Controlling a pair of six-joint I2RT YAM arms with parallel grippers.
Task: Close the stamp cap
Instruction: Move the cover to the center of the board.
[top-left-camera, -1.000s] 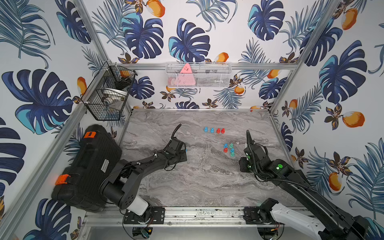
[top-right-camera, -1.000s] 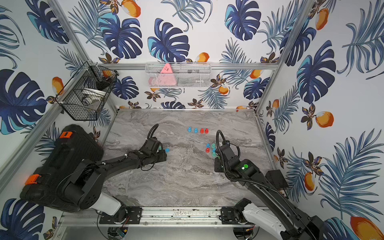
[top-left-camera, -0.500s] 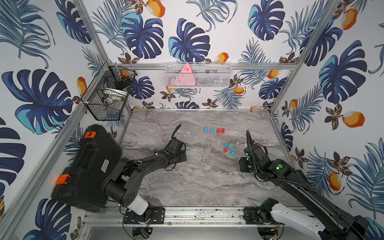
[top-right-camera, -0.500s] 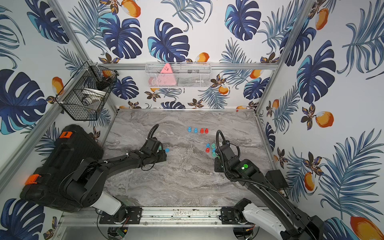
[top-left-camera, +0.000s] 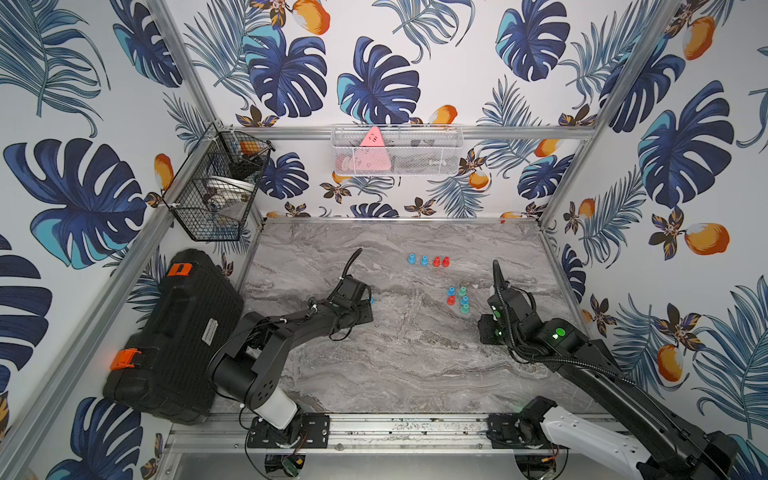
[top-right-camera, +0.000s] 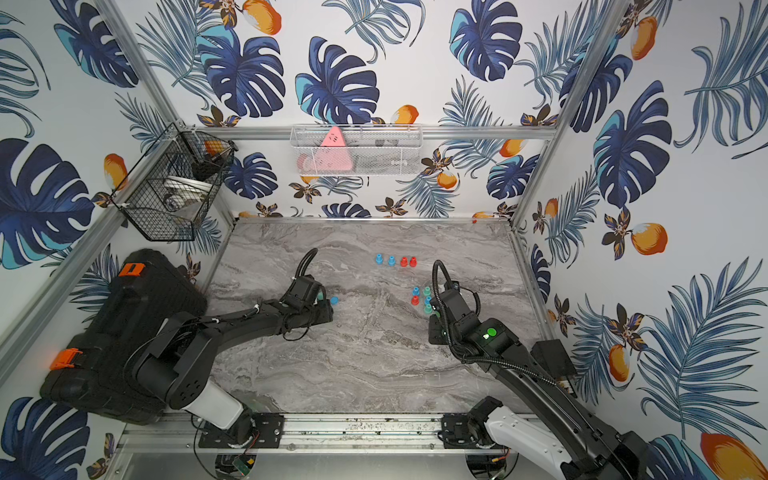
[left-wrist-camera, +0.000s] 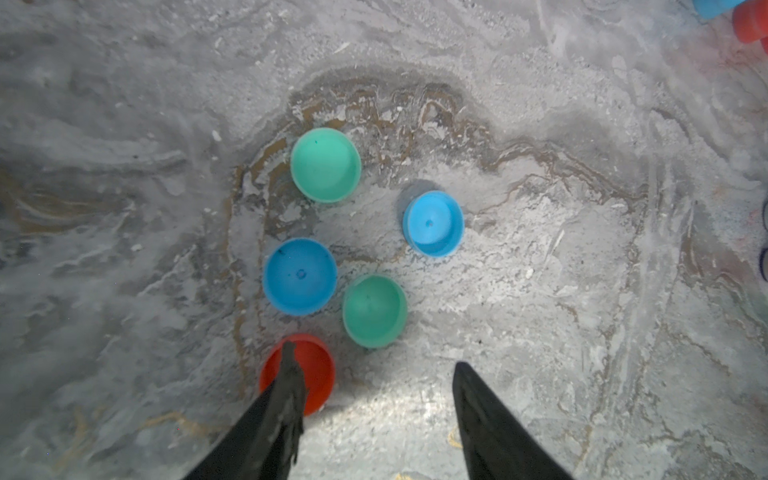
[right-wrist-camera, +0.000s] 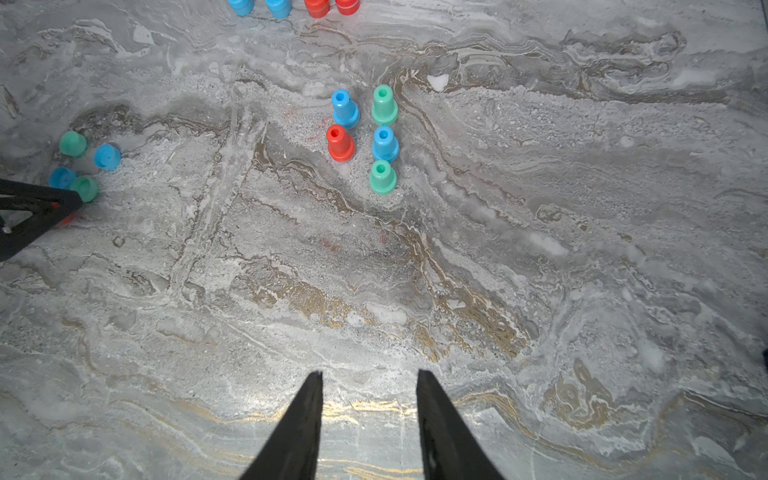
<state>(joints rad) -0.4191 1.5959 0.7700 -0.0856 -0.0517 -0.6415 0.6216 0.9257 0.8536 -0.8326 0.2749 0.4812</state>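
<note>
Where the marble table (top-left-camera: 395, 374) meets its metal frame rails (top-left-camera: 395, 432), walls close every side but the near one; the near half lies bare between both arms. 5 loose caps (left-wrist-camera: 300, 276) cluster just ahead of the left gripper (left-wrist-camera: 374, 368). Its jaws are parted and hold nothing. 1 fingertip (left-wrist-camera: 291, 374) overlaps the red cap (left-wrist-camera: 322, 374); contact cannot be confirmed. 9 stamps (right-wrist-camera: 340, 143) stand upright, well apart from the caps. Right gripper (right-wrist-camera: 368, 376): released, empty, over bare marble.
</note>
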